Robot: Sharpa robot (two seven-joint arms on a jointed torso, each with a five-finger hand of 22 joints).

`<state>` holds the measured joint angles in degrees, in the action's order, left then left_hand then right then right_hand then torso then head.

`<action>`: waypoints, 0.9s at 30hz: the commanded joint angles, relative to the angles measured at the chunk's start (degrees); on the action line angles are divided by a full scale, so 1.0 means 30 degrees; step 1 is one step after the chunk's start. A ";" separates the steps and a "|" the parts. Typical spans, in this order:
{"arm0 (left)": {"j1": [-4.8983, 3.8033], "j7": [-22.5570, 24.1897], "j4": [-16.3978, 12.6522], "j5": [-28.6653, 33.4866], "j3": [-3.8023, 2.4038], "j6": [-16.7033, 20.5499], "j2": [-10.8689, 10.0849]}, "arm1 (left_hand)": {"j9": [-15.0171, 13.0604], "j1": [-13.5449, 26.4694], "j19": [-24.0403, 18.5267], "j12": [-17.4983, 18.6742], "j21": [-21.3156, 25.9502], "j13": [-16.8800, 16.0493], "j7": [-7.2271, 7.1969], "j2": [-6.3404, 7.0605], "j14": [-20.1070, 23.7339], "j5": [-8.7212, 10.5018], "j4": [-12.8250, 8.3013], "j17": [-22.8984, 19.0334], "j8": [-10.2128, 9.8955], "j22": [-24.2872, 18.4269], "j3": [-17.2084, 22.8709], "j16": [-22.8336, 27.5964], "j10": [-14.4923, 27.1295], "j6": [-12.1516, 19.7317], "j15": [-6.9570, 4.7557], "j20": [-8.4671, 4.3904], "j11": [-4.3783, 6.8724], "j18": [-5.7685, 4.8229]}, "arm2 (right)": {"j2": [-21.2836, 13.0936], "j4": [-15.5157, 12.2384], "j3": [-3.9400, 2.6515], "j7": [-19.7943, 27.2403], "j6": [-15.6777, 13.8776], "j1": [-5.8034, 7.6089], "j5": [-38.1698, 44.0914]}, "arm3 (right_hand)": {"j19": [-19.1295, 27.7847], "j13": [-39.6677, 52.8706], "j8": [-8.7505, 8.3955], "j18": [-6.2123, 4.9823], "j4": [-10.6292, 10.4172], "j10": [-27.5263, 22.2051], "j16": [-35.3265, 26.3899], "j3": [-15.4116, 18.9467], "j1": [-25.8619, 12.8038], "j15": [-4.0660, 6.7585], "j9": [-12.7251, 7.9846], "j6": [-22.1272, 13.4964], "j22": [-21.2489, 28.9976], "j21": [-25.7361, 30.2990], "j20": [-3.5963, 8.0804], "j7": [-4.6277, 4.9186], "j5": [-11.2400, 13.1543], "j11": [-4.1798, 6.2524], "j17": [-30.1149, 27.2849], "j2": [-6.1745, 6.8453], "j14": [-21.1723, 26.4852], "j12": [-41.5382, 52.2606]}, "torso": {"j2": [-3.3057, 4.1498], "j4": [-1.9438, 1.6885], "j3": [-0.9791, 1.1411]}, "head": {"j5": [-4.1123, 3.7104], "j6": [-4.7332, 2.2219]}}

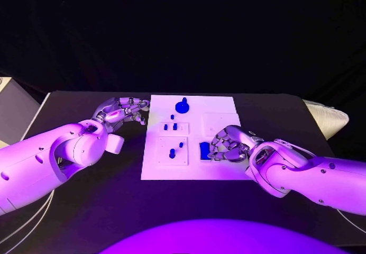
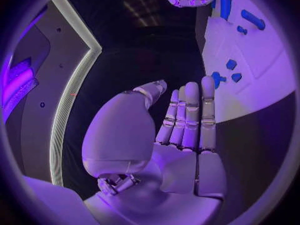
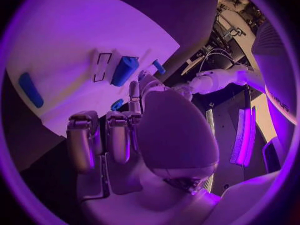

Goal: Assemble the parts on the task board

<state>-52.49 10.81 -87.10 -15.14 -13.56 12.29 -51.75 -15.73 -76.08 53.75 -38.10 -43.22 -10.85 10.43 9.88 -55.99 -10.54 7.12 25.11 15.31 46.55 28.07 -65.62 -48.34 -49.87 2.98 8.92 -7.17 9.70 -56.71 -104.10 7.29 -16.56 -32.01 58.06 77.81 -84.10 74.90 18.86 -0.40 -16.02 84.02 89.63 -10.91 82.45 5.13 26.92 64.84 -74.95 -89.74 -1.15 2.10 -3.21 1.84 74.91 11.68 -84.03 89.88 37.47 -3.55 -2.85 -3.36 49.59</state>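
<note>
Head view: the board (image 1: 221, 172) lies on the counter (image 1: 84, 211) between the two arms, and both of them are empty. The left robot hand (image 1: 122, 111) hovers just off the board's edge, released, with its fingers (image 2: 190, 115) straight and side by side, nothing in them. The right robot hand (image 1: 229, 145) sits over the board's near corner with its fingers (image 3: 115, 135) curled in, and I see no part between them, so I take it as clenched on nothing, though the palm hides the tips. Just beside that hand, on its inner side, lies a flat blue block (image 1: 204, 150); further off, between the two hands, small pegs (image 1: 174, 127) stand in the board, and a knobbed part (image 1: 182, 106) stands well beyond the right hand, nearer the left one. The block is probably the next piece to pick. The risk is in how close the curled fingers are: if the right robot hand opens or drops without lifting clear, a knuckle could shove the block along the smooth board or tip it off the edge. A reach across for the pegs could also brush them, since they stand close together. The board seems unfastened, so a hard press might slide it
</note>
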 commanded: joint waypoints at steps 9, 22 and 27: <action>0.0040 0.0091 -0.0039 0.0046 -0.0012 -0.0296 0.0029 | 0.0029 -0.0030 0.0121 -0.0081 0.0124 0.0012 0.0034 -0.0099 -0.0018 -0.0049 0.0075 0.0019 0.0110 -0.0018 0.0015 -0.0108 0.0103 0.0116 0.0111 0.0017 0.0027 0.0267 | 0.0316 0.0101 -0.0003 -0.0368 0.1235 -0.0138 0.0784 | -0.1966 0.5032 0.0220 0.0134 0.0163 0.1993 0.0123 -0.0055 0.0528 0.0085 -0.0029 0.0291 -0.5018 -0.0088 0.0130 -0.0012 0.0108 0.0058 0.5031 -0.0046 -0.1991 0.0041 | 0.0005 -0.0046 -0.0008 | 0.0007 0.0038; 0.0044 0.0058 -0.0042 0.0045 -0.0012 -0.0253 0.0019 | 0.0038 -0.0119 0.0169 -0.0126 0.0186 0.0018 0.0043 -0.0097 0.0004 -0.0034 0.0143 0.0018 0.0132 -0.0070 -0.0032 -0.0128 0.0146 0.0149 0.0115 0.0020 0.0021 0.0267 | 0.0865 0.0779 -0.0005 -0.1377 0.0688 -0.0164 0.1370 | -0.1966 0.5032 0.0327 0.0134 0.0036 0.1993 0.0123 -0.0361 0.0758 0.0159 -0.0036 0.0420 -0.5018 -0.0088 0.0179 -0.0134 0.0106 0.0159 0.5031 -0.0425 -0.1991 0.0041 | 0.0012 -0.0047 0.0003 | 0.0050 0.0083; 0.0045 0.0010 -0.0034 0.0045 -0.0012 -0.0256 0.0040 | 0.0048 -0.0133 0.0180 -0.0136 0.0201 0.0020 0.0054 -0.0082 0.0008 -0.0033 0.0160 0.0018 0.0120 -0.0082 -0.0050 -0.0133 0.0157 0.0187 0.0117 0.0020 0.0016 0.0267 | 0.1141 0.1016 -0.0004 -0.1517 0.0624 -0.0164 0.1540 | -0.1966 0.5032 0.0337 0.0134 0.0086 0.1993 0.0123 -0.0756 0.1085 0.0218 -0.0070 0.0386 -0.5018 -0.0088 0.0231 -0.0199 0.0128 0.0222 0.5031 -0.0721 -0.1991 0.0041 | 0.0002 -0.0057 0.0027 | 0.0060 0.0108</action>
<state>-52.42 10.71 -87.12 -15.15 -13.58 12.28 -51.73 -15.67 -76.08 53.96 -38.32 -42.86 -10.85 10.65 9.88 -55.99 -10.54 7.28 25.11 15.31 46.39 27.91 -65.62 -48.34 -49.66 2.98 9.13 -7.17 9.70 -53.39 -101.17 7.28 -20.08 -29.96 57.65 80.83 -83.91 74.94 19.71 -0.40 -15.79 83.94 89.63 -12.95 85.36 5.49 26.64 65.67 -74.93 -89.74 -0.92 1.69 -3.18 2.17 74.90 9.84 -83.96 89.88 37.50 -3.70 -2.80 -3.18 49.86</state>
